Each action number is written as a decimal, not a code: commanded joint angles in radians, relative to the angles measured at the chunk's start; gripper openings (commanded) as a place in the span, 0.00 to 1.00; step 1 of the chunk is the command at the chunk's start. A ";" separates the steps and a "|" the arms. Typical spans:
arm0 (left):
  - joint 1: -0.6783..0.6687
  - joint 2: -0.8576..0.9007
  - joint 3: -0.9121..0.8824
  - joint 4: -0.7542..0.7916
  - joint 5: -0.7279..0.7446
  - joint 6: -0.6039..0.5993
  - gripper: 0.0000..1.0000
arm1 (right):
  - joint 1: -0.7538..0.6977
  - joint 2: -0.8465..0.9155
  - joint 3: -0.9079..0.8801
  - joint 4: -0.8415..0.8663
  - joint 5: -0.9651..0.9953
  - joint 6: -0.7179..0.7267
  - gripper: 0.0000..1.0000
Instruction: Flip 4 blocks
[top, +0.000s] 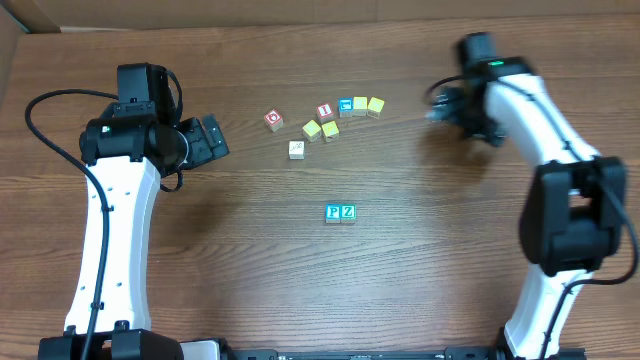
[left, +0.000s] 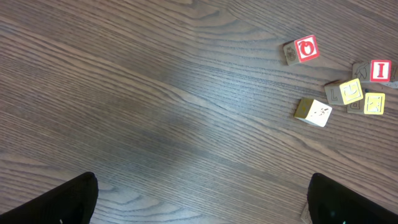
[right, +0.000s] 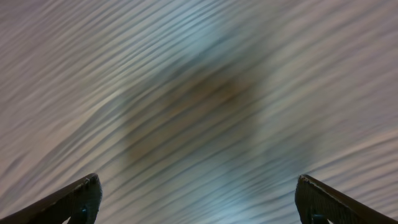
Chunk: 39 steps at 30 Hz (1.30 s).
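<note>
Overhead, the blocks are seen as small wooden cubes on the brown table (top: 200, 250). The red-faced "O" block (top: 273, 120) lies at upper centre, and the plain whitish block (top: 297, 150) sits just below and to its right. The blue "P" block (top: 333, 212) touches the teal "Z" block (top: 348, 211), forming a pair at the centre of the frame. The left gripper (top: 215, 140) is held with its jaws wide apart and empty. In the left wrist view only bare wood is framed by its fingertips (left: 74, 199), while the "O" and whitish blocks lie well apart at the upper right. The right gripper (top: 440, 105), blurred at the upper right overhead, is likewise shown spread wide and empty in the right wrist view, over smeared wood grain. All the blocks lie clear of both grippers, and the "P" and "Z" pair is placed between the two arms, lower in the frame.
</note>
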 joint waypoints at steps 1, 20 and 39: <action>0.002 0.008 0.011 0.003 -0.002 -0.010 1.00 | -0.113 -0.009 0.018 -0.007 -0.015 -0.021 1.00; -0.268 0.166 0.012 0.170 0.209 -0.039 1.00 | -0.378 -0.009 0.018 0.025 -0.043 -0.021 1.00; -0.356 0.660 0.715 -0.225 0.121 0.014 1.00 | -0.378 -0.009 0.018 0.025 -0.043 -0.021 1.00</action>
